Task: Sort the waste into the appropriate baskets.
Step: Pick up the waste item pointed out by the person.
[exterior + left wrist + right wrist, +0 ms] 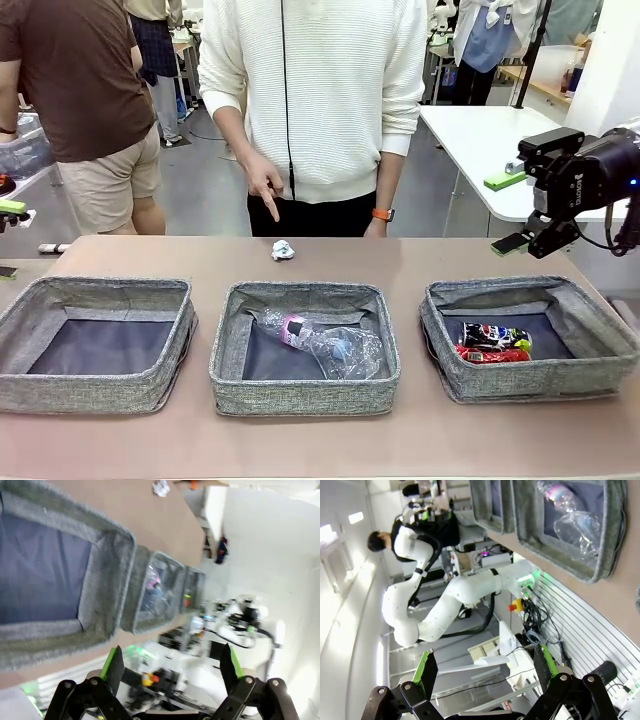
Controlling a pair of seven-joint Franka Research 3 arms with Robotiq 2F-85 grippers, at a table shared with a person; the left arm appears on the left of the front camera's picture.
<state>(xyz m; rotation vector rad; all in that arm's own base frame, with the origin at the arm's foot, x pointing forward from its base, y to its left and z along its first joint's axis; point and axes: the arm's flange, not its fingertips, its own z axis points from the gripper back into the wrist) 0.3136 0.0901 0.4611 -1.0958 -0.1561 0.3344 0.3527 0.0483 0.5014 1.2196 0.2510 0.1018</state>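
Both bottles [325,343] lay in the middle basket [305,392] and both cans [494,342] in the right basket [530,378], grouped by material. The paper ball [283,250] remained on the far table [420,255], where the person's hand [263,182] pointed. The left gripper [171,664] and right gripper [522,212] were spread wide, empty.

Three grey woven baskets in row across lower frame: left basket [95,345] holds nothing. Middle basket [305,348] holds pink-labelled bottle [290,331] and crushed clear bottle [345,352] — both lying flat. Right basket [528,338] holds dark multicoloured can [495,335] behind red can [492,354]. Crumpled white paper ball [284,250] on table, upper centre — outside baskets.
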